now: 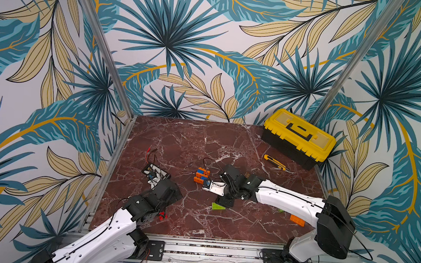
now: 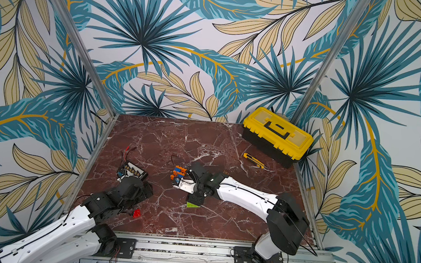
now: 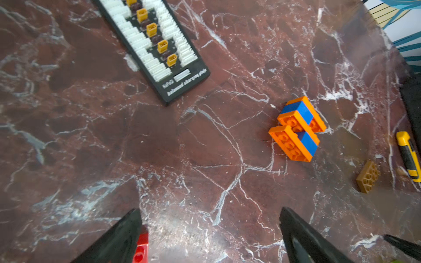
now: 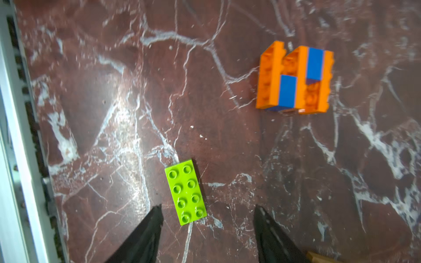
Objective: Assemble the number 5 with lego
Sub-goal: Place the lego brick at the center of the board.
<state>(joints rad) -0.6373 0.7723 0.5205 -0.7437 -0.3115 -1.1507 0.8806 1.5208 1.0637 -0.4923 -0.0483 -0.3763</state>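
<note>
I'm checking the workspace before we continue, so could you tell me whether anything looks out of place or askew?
The orange-and-blue lego assembly lies tipped on its side, studs pointing sideways, while the lime-green brick sits flat, studs up. The yellow utility knife near the toolbox seems to have its blade out.

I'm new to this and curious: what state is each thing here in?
left tool, open, empty.
right tool, open, empty.
orange-and-blue lego stack, joined, lying on its side.
lime-green brick, loose, studs up.
red brick, loose.
toolbox, lid shut.
</note>
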